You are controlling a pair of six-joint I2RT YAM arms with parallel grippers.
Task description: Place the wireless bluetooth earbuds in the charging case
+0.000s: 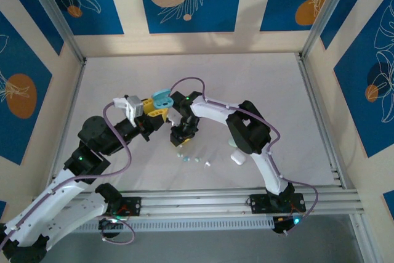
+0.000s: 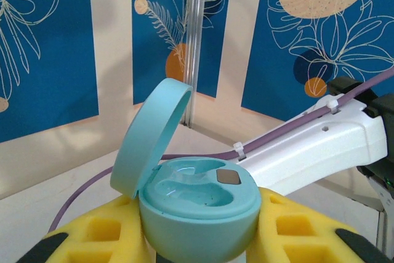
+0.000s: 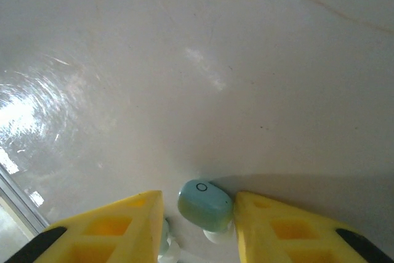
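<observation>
A teal charging case (image 2: 198, 217) sits upright between the yellow fingers of my left gripper (image 2: 200, 238), which is shut on its base. Its lid (image 2: 151, 137) is hinged open and both sockets are bare. From above, the case (image 1: 162, 98) and left gripper (image 1: 156, 108) hang over mid-table. My right gripper (image 1: 183, 140) points down at the table. A pale blue-green earbud (image 3: 206, 206) lies between its fingers (image 3: 198, 200), touching the right finger, with a gap at the left one. A second earbud (image 3: 165, 238) peeks out by the left finger. Several more earbuds (image 1: 197, 159) lie just in front.
A white rounded case (image 1: 237, 157) lies on the table under the right arm's forearm. The right arm (image 2: 320, 143) with its purple cable crosses close behind the held case. Metal rails (image 1: 203, 198) run along the near edge.
</observation>
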